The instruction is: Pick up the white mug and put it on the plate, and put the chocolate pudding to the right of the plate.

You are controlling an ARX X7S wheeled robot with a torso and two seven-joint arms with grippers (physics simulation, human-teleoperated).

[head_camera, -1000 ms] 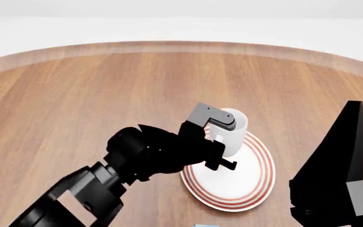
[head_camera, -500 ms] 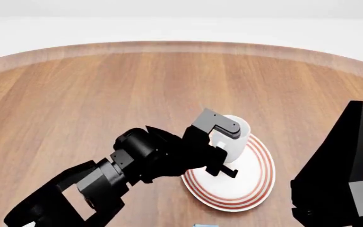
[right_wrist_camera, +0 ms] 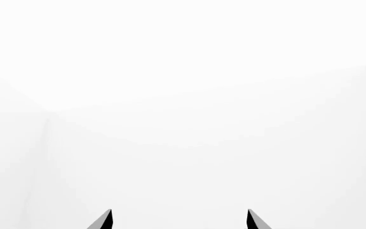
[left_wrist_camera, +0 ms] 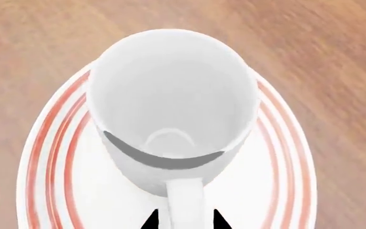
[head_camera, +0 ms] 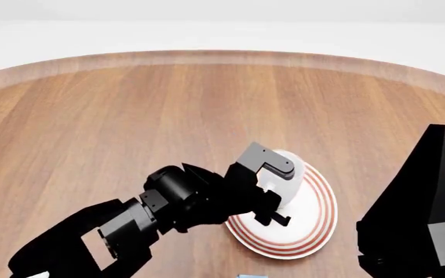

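The white mug (left_wrist_camera: 170, 105) stands upright on the plate (left_wrist_camera: 55, 162), toward its far side, with the handle pointing back at my left gripper (left_wrist_camera: 184, 220). That gripper is shut on the handle, one dark fingertip on each side. From the head, the left gripper (head_camera: 269, 188) covers most of the mug (head_camera: 291, 172) above the red-ringed plate (head_camera: 315, 223). The chocolate pudding shows only as a light-blue sliver (head_camera: 251, 276) at the bottom edge. My right gripper (right_wrist_camera: 177, 219) is open, facing blank white.
The round wooden table (head_camera: 130, 116) stretches bare to the left and far side, with its raised rim at the back. My right arm (head_camera: 416, 214) rises as a dark mass at the lower right, close to the plate's right edge.
My left gripper has come down and slightly nearer with the mug, bringing it lower onto the plate. The right arm has stayed put.
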